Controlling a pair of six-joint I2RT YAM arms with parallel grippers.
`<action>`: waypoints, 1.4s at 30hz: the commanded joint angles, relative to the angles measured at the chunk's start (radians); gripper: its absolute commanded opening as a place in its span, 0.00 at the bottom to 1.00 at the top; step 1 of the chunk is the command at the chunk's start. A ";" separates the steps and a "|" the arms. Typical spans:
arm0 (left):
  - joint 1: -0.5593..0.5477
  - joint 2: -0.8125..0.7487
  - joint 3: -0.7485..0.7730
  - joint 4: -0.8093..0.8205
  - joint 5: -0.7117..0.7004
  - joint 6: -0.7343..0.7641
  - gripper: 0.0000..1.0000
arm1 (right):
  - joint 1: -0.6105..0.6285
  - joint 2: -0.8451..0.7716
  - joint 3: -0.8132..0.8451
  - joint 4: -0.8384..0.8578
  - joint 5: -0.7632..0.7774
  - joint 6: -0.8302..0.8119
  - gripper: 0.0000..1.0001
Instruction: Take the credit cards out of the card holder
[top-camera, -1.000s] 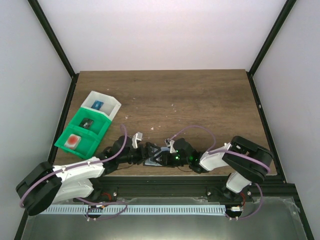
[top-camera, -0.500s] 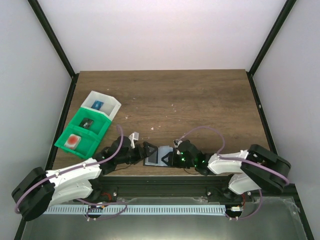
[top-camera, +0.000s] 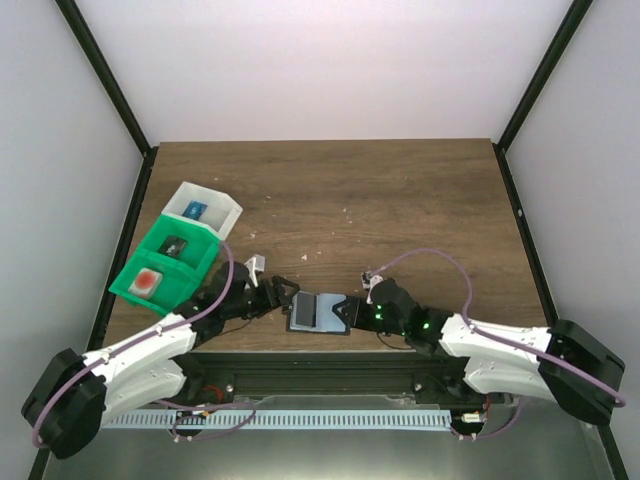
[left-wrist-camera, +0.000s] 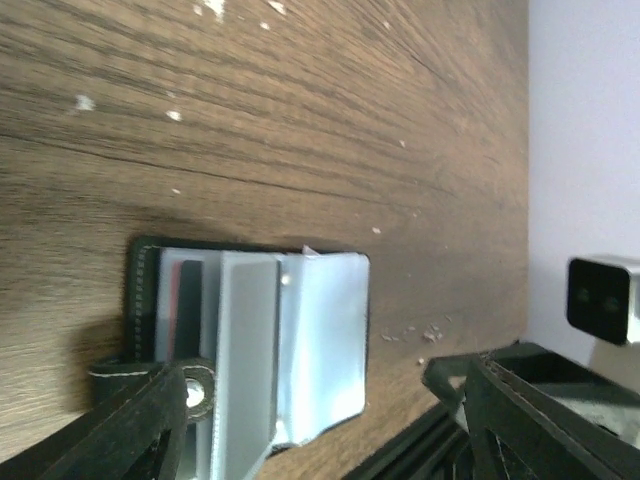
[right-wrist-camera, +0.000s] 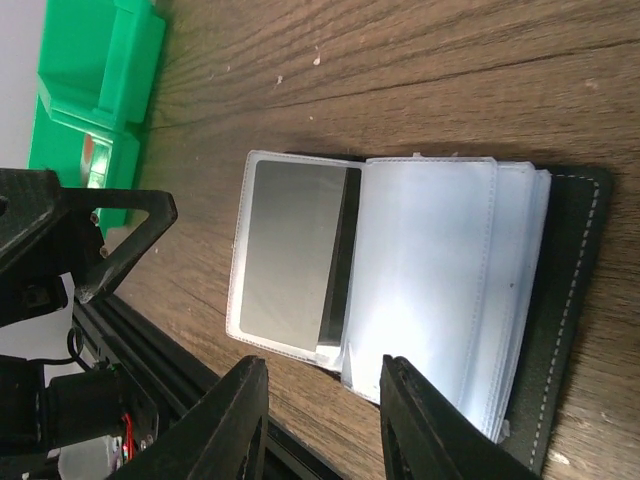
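Card holder (top-camera: 318, 312) now opened flat at tabletop's (top-camera: 400, 200) near edge; left gripper (top-camera: 285, 293) spread at its left end, right gripper (top-camera: 352, 312) unclenched at its right end.

The left arm (top-camera: 150, 347) and right arm (top-camera: 500, 345) have white shells, black joints and looping lilac cables. Small green lights glow near the right wrist, and the left fingers (left-wrist-camera: 100, 440) seem to be black triangular frames.
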 joint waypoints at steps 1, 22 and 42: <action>0.011 0.002 -0.011 0.069 0.117 0.036 0.79 | 0.007 0.056 0.068 0.046 -0.048 -0.022 0.33; 0.017 0.080 -0.142 0.285 0.225 -0.157 0.98 | 0.026 0.502 0.202 0.218 -0.139 -0.013 0.28; 0.017 0.160 -0.148 0.474 0.152 -0.226 1.00 | 0.027 0.507 0.164 0.199 -0.102 -0.042 0.29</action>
